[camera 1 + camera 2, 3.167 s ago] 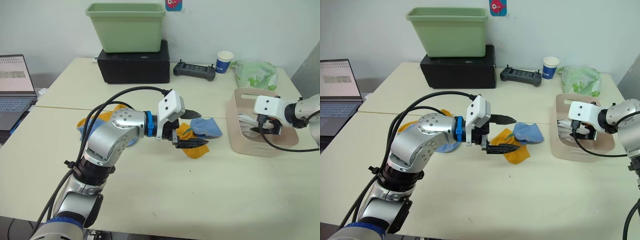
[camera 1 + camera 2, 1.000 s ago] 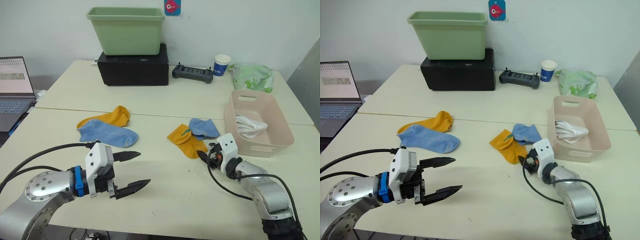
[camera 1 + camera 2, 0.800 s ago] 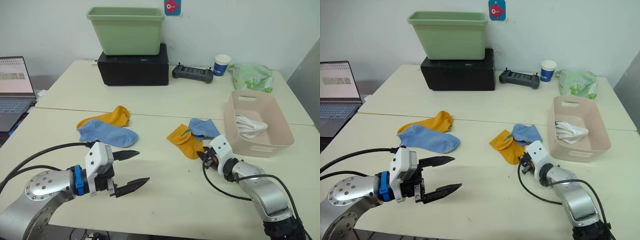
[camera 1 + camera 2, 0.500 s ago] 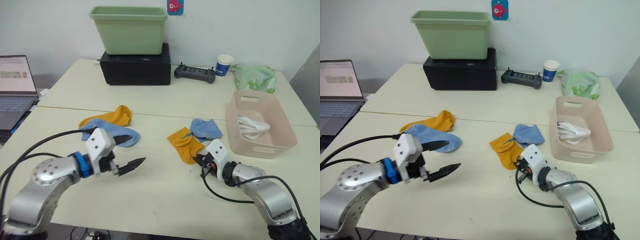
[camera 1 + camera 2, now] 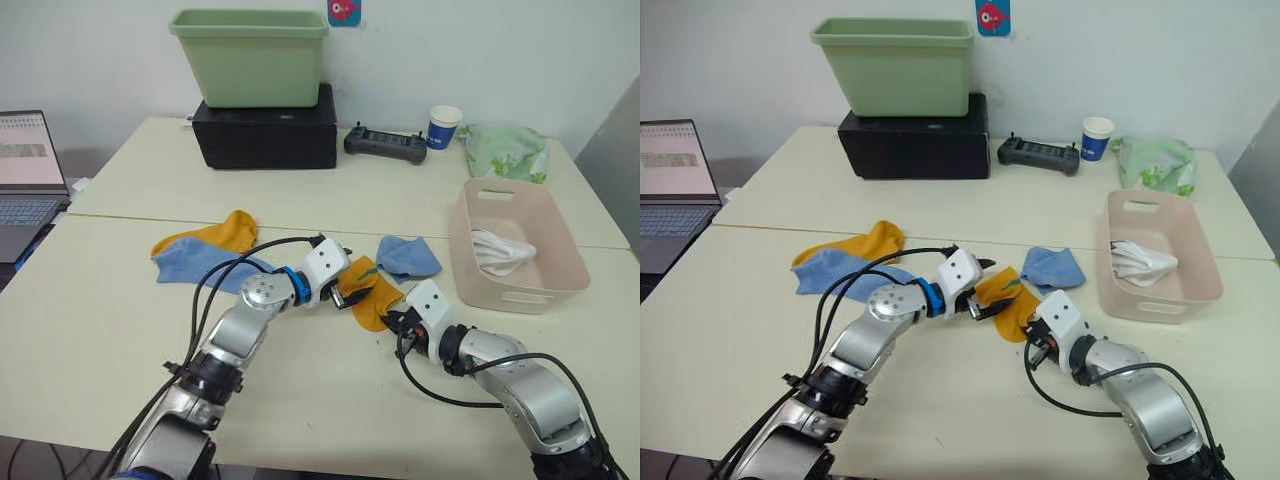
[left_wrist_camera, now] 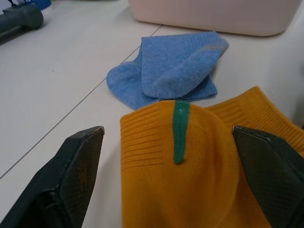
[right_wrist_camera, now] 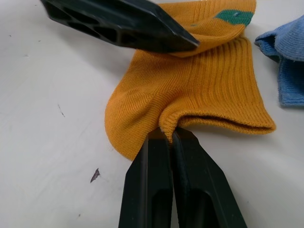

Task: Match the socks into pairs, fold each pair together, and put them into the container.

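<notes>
The mustard-yellow sock point(image 7: 199, 85) is ribbed, with a green stripe at its cuff; the blue sock point(image 6: 173, 66) at its 1 o'clock is plain light blue. The container point(image 5: 520, 250) is pale pink holding white socks point(image 5: 500, 250), and the gripper fingers point(image 6: 76, 166) are black.

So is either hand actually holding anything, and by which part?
The right hand pinches the mustard-yellow sock at its edge. The left hand is open astride that sock's cuff, gripping nothing.
</notes>
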`<state>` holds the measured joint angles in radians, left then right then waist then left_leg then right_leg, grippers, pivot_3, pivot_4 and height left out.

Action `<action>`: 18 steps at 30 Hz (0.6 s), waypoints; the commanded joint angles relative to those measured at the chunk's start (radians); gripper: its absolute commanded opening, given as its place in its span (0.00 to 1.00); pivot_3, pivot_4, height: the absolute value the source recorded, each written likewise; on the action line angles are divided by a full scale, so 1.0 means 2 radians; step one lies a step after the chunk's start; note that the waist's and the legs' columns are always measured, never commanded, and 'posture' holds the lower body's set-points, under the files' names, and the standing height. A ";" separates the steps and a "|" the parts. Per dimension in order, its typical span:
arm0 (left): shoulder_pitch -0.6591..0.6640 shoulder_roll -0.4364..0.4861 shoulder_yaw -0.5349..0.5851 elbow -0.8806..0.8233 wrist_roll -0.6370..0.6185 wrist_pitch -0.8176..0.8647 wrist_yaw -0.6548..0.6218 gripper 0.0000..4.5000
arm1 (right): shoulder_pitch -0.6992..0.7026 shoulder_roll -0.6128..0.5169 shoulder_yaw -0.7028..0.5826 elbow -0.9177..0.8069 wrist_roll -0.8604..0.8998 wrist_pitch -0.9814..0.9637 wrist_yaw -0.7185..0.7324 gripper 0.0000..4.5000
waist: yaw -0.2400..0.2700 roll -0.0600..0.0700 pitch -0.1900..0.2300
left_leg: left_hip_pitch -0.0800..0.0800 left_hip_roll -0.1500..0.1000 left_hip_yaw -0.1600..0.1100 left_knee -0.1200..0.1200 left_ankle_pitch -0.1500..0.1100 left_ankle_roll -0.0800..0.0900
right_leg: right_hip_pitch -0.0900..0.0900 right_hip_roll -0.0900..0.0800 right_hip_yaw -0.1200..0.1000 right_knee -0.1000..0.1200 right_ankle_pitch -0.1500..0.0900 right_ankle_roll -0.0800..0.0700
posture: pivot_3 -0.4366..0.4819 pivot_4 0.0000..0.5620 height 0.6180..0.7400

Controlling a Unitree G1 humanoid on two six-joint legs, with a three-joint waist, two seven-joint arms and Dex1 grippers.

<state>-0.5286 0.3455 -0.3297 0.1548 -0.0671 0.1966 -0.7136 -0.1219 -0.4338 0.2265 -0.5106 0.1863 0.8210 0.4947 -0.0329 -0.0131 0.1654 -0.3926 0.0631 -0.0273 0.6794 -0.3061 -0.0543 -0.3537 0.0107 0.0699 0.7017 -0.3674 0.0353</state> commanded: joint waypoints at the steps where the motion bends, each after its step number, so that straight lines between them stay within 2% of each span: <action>1: -0.014 -0.012 -0.006 0.018 0.016 -0.025 -0.005 1.00 | -0.003 0.002 0.003 -0.014 0.000 -0.001 -0.007 0.01 | 0.001 0.000 0.000 | 0.000 0.000 0.000 0.000 0.000 0.000 | 0.000 0.000 0.000 0.000 0.000 0.000 | 0.48 0.27 0.84; 4: -0.018 -0.019 -0.007 0.027 0.020 -0.029 -0.012 1.00 | -0.003 0.003 0.003 -0.014 -0.002 -0.001 -0.008 0.01 | 0.001 0.000 0.000 | 0.000 0.000 0.000 0.000 0.000 0.000 | 0.000 0.000 0.000 0.001 0.000 0.000 | 0.48 0.27 0.84; 7: -0.015 -0.022 -0.004 0.022 0.025 -0.030 -0.011 0.87 | -0.002 0.003 0.002 -0.012 -0.002 -0.004 -0.009 0.00 | 0.001 0.000 0.000 | 0.000 0.000 0.000 0.001 0.000 0.000 | 0.000 0.000 0.000 0.001 0.000 0.000 | 0.48 0.27 0.84; 11: -0.008 -0.022 0.003 0.006 0.024 -0.025 -0.009 0.61 | 0.001 0.002 0.002 -0.012 -0.003 -0.007 -0.009 0.00 | 0.001 0.000 0.000 | 0.000 0.000 0.000 0.001 0.000 0.000 | 0.000 0.000 0.000 0.001 0.000 0.000 | 0.48 0.27 0.84; 18: 0.009 -0.014 0.027 -0.025 0.012 -0.004 -0.004 0.07 | -0.001 0.000 0.002 -0.008 -0.003 -0.011 -0.008 0.00 | 0.001 0.000 0.000 | 0.000 0.000 0.000 0.001 0.000 0.000 | 0.000 0.000 0.000 0.001 0.000 0.000 | 0.48 0.27 0.84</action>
<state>-0.5109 0.3136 -0.3067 0.1580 -0.0273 0.1806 -0.7291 -0.1224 -0.4285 0.2324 -0.5094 0.1793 0.8154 0.4793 -0.0310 -0.0132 0.1654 -0.3925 0.0627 -0.0277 0.6805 -0.3058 -0.0546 -0.3536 0.0100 0.0694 0.7036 -0.3674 0.0353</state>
